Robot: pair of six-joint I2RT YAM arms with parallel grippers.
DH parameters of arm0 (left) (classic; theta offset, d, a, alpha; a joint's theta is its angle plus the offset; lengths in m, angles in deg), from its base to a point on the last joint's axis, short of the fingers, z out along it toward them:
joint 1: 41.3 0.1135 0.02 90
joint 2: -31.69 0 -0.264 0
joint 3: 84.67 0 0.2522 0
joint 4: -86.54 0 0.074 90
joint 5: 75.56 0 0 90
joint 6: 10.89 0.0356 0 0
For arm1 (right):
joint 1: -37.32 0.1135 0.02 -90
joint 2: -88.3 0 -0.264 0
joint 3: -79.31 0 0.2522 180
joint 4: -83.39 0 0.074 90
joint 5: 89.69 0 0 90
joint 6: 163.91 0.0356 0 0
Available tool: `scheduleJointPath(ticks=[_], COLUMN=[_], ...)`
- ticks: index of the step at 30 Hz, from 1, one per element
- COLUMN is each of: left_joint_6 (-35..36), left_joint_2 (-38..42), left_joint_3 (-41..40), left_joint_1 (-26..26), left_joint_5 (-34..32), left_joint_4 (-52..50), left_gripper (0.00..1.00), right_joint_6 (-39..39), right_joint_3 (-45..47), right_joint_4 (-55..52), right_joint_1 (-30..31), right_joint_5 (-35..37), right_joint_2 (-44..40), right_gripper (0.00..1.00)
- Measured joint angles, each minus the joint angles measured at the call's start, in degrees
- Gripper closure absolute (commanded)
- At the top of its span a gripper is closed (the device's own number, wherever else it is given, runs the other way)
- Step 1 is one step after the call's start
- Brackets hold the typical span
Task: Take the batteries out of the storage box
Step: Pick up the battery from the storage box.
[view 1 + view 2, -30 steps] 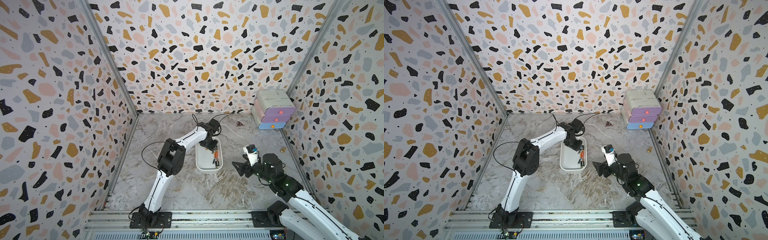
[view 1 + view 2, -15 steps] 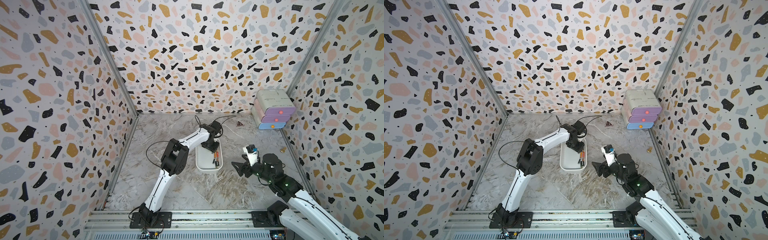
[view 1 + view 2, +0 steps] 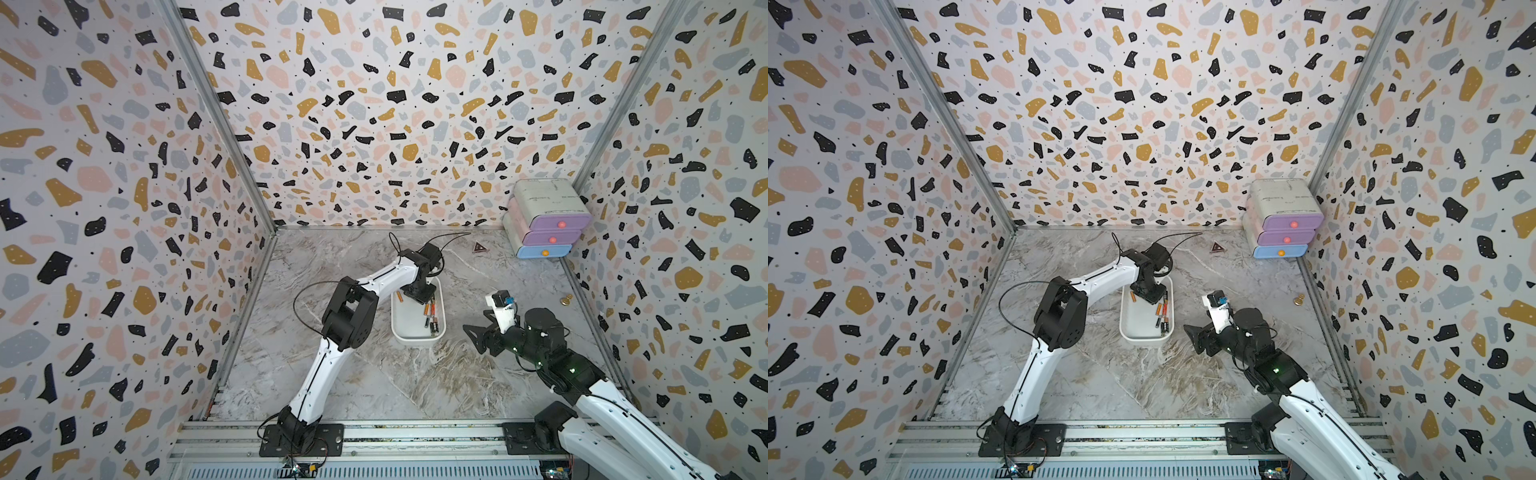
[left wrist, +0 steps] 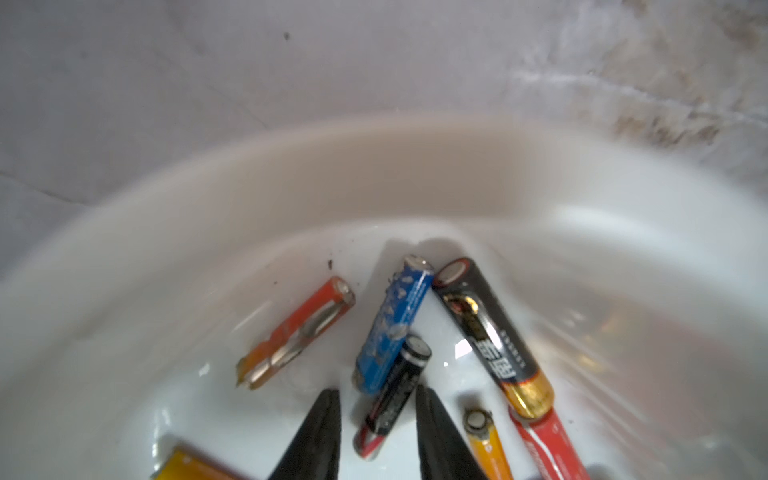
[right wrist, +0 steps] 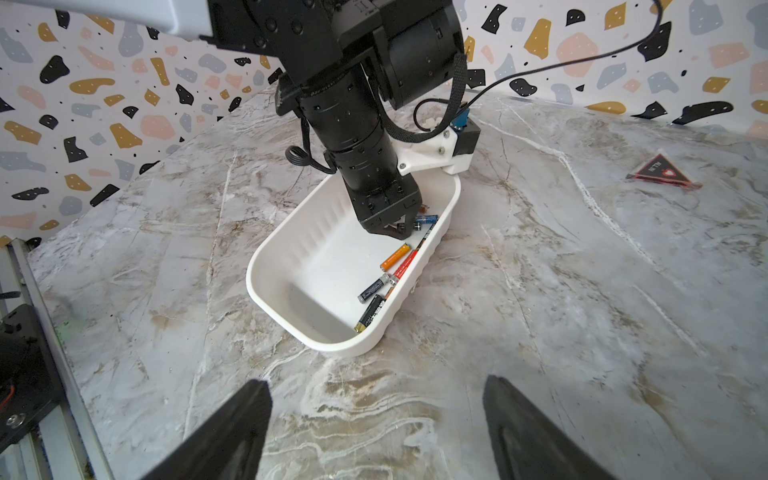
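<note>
The white storage box lies mid-table with several batteries along its right side. My left gripper points down into the box's far end. In the left wrist view the left gripper is open and straddles a black battery with a red end; one finger touches it and a gap shows on the other side. A blue battery, an orange-red one and a black-and-gold one lie close by. My right gripper hovers open and empty, right of the box.
A pastel purple-and-blue drawer unit stands in the back right corner. A small brass knob lies by the right wall, and a red triangular tag near the back. Patterned walls close in three sides, and a metal rail runs along the front.
My left arm has shifted a little and lowered its gripper deeper into the box's far end. The right arm has not moved.
</note>
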Motion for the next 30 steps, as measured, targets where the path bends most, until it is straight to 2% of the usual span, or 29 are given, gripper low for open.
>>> scheduleJointPath(ticks=[2, 9, 11, 18, 26, 30], left_joint_6=[0.1, 0.4, 0.4, -0.2, -3.2, -6.3], left_joint_2=[0.0, 0.0, 0.0, 1.4, 7.1, 14.9], left_joint_3=[0.0, 0.0, -0.1, -1.9, -4.2, -7.0], left_joint_1=[0.0, 0.0, 0.1, 0.2, -0.2, -0.2], left_joint_5=[0.0, 1.4, 1.8, 3.9, 5.7, 4.9], left_joint_4=[0.0, 0.2, 0.4, 1.3, 0.0, -0.1], left_gripper=[0.76, 0.79, 0.86, 1.0, 1.0, 1.0], right_joint_6=[0.0, 0.0, 0.0, 0.0, 0.0, 0.0], right_joint_3=[0.0, 0.0, 0.0, 0.0, 0.0, 0.0], right_joint_4=[0.0, 0.0, 0.0, 0.0, 0.0, 0.0], right_joint_1=[0.0, 0.0, 0.0, 0.0, 0.0, 0.0], right_joint_5=[0.0, 0.3, 0.4, 0.6, 0.7, 0.6], right_joint_2=[0.0, -1.2, -1.4, -1.4, -1.0, 1.7], right_gripper=[0.15, 0.14, 0.14, 0.14, 0.14, 0.16])
